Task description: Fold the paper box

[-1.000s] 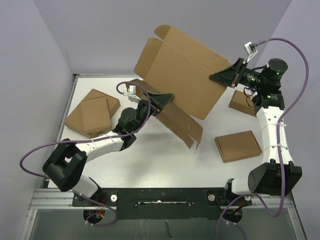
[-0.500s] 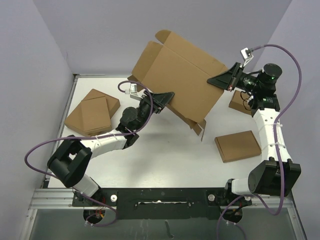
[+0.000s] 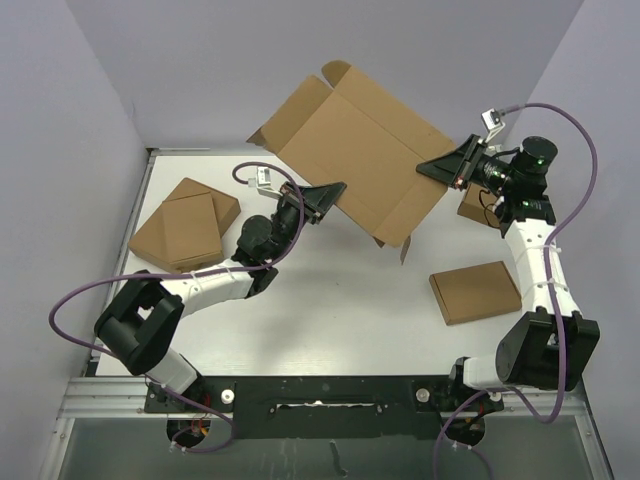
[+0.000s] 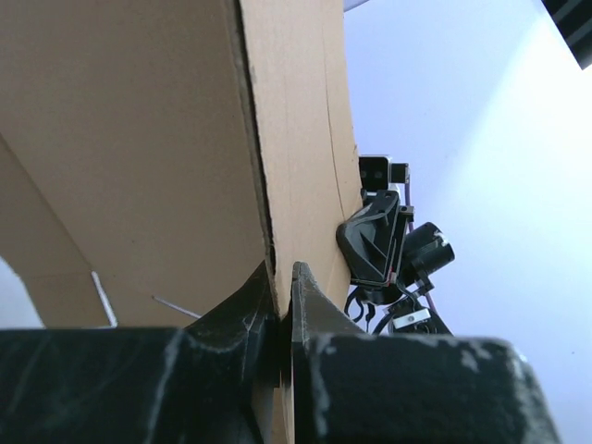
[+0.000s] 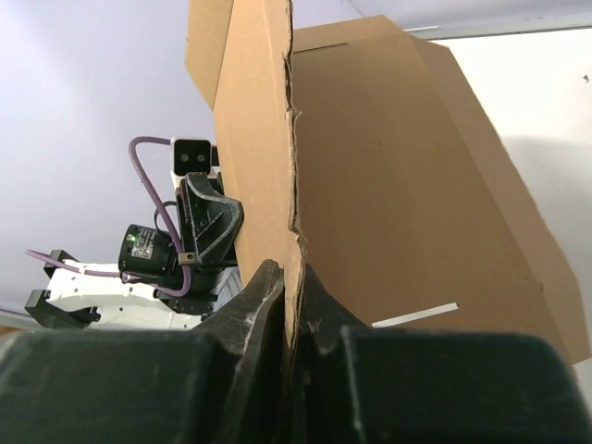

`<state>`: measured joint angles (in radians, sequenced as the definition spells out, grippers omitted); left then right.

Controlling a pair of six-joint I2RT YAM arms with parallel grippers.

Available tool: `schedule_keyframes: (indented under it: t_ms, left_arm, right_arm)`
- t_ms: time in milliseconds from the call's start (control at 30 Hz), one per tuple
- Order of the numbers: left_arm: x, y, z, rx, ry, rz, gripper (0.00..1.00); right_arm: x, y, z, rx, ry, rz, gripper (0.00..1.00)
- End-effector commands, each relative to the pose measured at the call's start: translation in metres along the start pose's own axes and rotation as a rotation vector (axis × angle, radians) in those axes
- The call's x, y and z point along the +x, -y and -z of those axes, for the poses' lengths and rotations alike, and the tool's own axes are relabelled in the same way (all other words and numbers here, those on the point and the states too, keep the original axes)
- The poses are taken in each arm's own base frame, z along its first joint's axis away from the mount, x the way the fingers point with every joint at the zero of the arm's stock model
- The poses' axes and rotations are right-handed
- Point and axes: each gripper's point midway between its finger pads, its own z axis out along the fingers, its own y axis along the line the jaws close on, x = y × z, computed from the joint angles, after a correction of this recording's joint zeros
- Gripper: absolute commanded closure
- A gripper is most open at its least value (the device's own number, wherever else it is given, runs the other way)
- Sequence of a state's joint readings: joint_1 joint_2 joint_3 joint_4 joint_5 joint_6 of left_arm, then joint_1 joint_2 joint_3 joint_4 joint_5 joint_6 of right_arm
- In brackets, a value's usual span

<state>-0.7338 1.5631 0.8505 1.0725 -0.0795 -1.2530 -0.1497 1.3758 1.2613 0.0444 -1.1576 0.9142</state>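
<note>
The paper box (image 3: pixel 360 160) is a large brown die-cut sheet with flaps, held tilted in the air over the back of the table between both arms. My left gripper (image 3: pixel 335 190) is shut on its lower left edge. In the left wrist view the fingertips (image 4: pixel 282 273) pinch the cardboard edge (image 4: pixel 296 139). My right gripper (image 3: pixel 432 168) is shut on the box's right edge. The right wrist view shows its jaws (image 5: pixel 291 277) clamped on a thin panel edge, with the broad panel (image 5: pixel 407 185) spreading to the right.
A stack of flat brown boxes (image 3: pixel 185 225) lies at the table's left. Another flat box (image 3: pixel 477 292) lies at the right, and a third (image 3: pixel 483 208) sits behind the right arm. Purple walls close in the back and sides of the white table (image 3: pixel 320 310).
The left gripper has closed on the box's lower left edge. The box has tilted flatter.
</note>
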Motion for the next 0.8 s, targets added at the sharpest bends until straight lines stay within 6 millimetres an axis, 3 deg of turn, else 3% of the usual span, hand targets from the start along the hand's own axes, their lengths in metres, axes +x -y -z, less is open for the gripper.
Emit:
schedule_keyframes:
  t_ms: [0, 67, 200, 300, 467, 767]
  left_arm:
    - [0.008, 0.013, -0.002, 0.045, -0.022, -0.002, 1.0]
    - [0.01, 0.013, -0.001, 0.052, -0.03, -0.001, 1.0]
    - [0.001, -0.001, 0.005, 0.007, -0.017, -0.005, 0.63]
    - [-0.016, -0.005, 0.008, -0.016, 0.01, -0.017, 0.51]
    - [-0.042, -0.011, 0.009, -0.057, 0.04, -0.038, 0.48]
    - [-0.063, -0.025, 0.006, -0.114, 0.062, -0.035, 0.5]
  right_arm:
    - [0.006, -0.012, -0.002, -0.061, -0.036, 0.037, 1.0]
    - [0.005, -0.012, -0.001, -0.062, -0.03, 0.04, 1.0]
    - [0.002, -0.014, 0.003, -0.066, -0.022, 0.057, 1.0]
    - [0.004, -0.014, 0.004, -0.069, -0.023, 0.061, 1.0]
    - [0.004, -0.016, 0.004, -0.077, -0.027, 0.067, 1.0]
    - [0.005, -0.017, 0.003, -0.081, -0.027, 0.069, 1.0]
